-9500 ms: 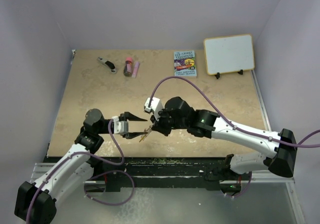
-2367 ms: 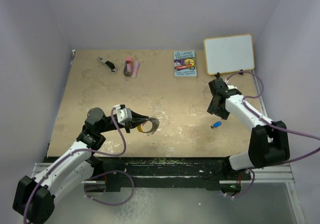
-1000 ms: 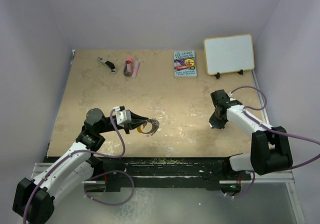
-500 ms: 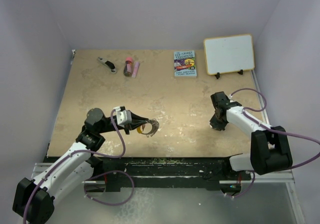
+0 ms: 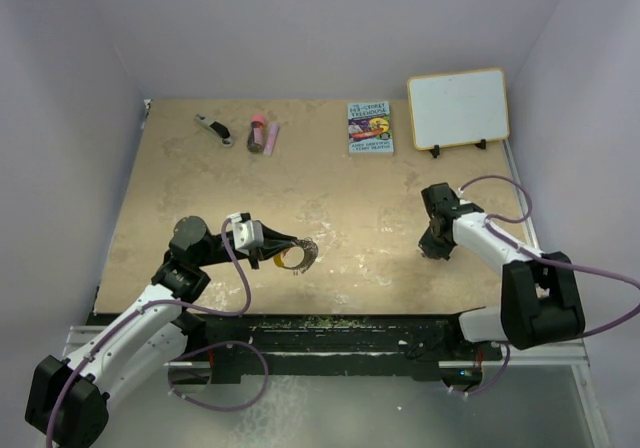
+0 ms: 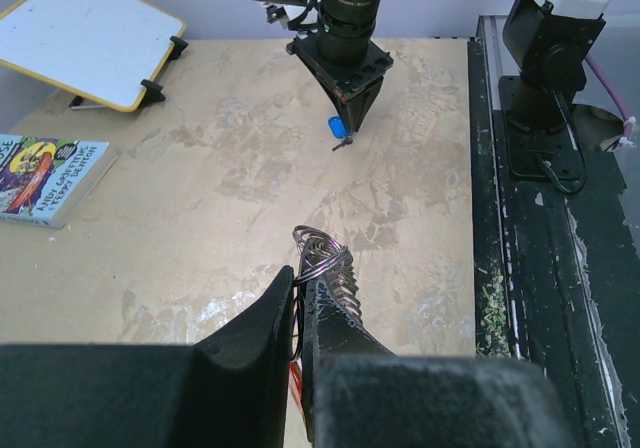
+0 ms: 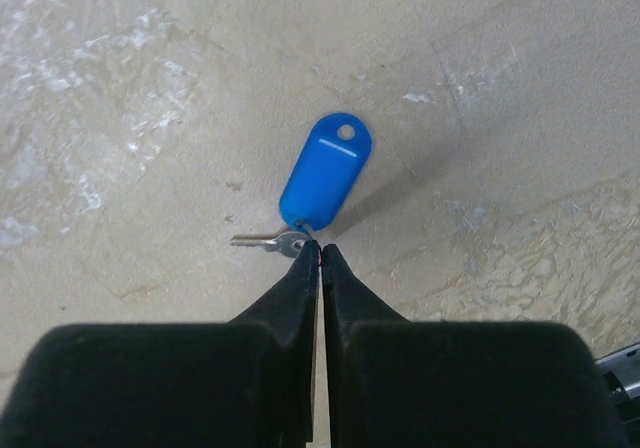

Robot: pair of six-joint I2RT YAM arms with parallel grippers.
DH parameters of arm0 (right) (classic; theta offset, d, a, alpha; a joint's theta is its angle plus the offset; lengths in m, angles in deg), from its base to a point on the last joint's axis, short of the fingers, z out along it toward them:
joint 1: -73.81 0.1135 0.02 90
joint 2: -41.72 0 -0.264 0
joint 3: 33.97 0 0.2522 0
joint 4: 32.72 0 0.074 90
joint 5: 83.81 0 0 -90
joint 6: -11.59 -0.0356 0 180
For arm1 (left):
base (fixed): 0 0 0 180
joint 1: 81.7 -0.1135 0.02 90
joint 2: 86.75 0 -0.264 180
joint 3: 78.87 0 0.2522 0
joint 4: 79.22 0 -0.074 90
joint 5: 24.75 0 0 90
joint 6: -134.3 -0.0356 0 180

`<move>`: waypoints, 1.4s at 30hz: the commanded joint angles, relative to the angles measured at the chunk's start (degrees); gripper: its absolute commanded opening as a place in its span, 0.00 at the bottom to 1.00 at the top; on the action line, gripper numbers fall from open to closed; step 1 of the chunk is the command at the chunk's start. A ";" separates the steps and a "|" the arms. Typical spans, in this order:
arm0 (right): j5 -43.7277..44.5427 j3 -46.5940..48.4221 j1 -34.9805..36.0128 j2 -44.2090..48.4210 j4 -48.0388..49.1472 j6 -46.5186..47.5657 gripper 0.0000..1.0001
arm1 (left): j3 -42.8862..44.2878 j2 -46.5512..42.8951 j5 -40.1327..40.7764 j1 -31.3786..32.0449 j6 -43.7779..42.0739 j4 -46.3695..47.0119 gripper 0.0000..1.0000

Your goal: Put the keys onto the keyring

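My left gripper (image 5: 283, 248) is shut on the keyring (image 5: 300, 256), a coiled silvery hoop (image 6: 322, 253) that sticks out past the fingertips and is held well above the table. A sliver of red (image 6: 295, 376) shows below the jaws, likely the red key's tag. The blue key (image 7: 325, 173) lies flat on the table, its metal blade pointing left. My right gripper (image 7: 320, 250) points straight down at it, shut with the tips pinched on the small wire loop between tag and blade. In the top view the right gripper (image 5: 432, 251) hides that key.
At the back edge lie a small book (image 5: 370, 127), a whiteboard on a stand (image 5: 458, 107), a dark red tube (image 5: 258, 134) and a black-and-silver tool (image 5: 213, 128). A black rail (image 5: 320, 323) runs along the near table edge.
The right gripper's jaws have closed at the blue key's loop; a second ago they stood slightly apart. The left arm and keyring have stayed put.
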 commanded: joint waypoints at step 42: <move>-41.64 20.06 33.43 17.66 27.40 15.59 0.00 | 11.79 6.35 -4.80 -2.94 -7.74 3.06 0.04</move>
